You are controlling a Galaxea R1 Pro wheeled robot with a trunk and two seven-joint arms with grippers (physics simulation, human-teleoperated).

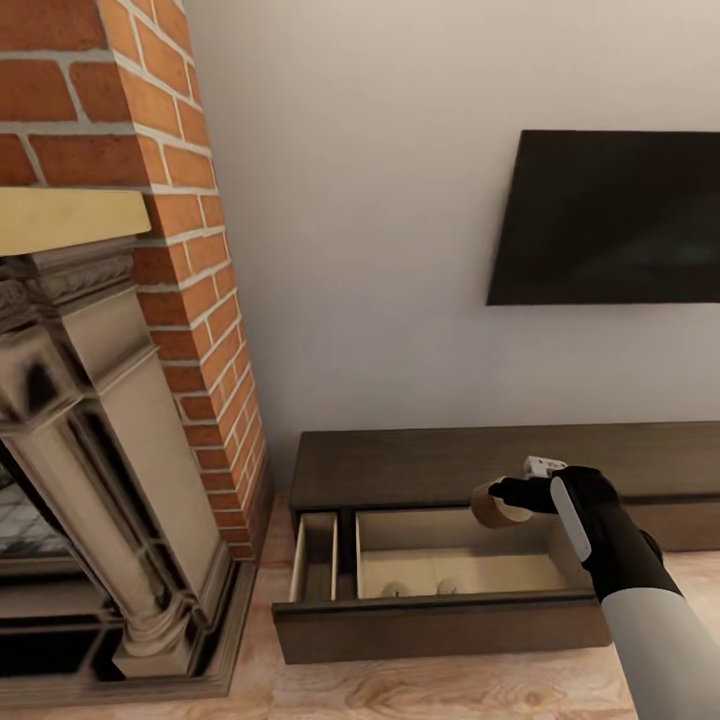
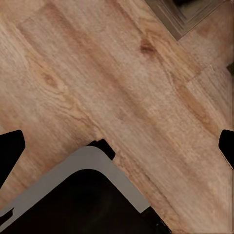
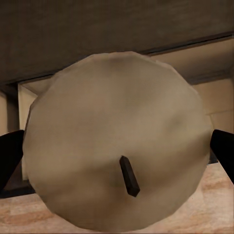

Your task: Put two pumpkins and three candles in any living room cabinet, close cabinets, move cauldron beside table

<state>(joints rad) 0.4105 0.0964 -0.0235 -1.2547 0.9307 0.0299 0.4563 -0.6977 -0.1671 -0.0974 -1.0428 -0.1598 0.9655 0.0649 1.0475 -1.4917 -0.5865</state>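
The right gripper (image 1: 503,497) is clenched on a candle (image 1: 494,505) across its round sides, over the open drawer (image 1: 460,560) of the cabinet (image 1: 420,465); the candle seems light, stiff and smooth, so this side grip looks safest.

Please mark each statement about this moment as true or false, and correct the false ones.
1. The right gripper holds a candle. True.
2. The cabinet has all its drawers closed. False: one drawer is pulled out, showing a pale inside.
3. The candle already rests on the drawer floor. False: it is held above the open drawer.
4. The left gripper is open over the wooden floor. True.
5. A television hangs on the wall above the cabinet. True.
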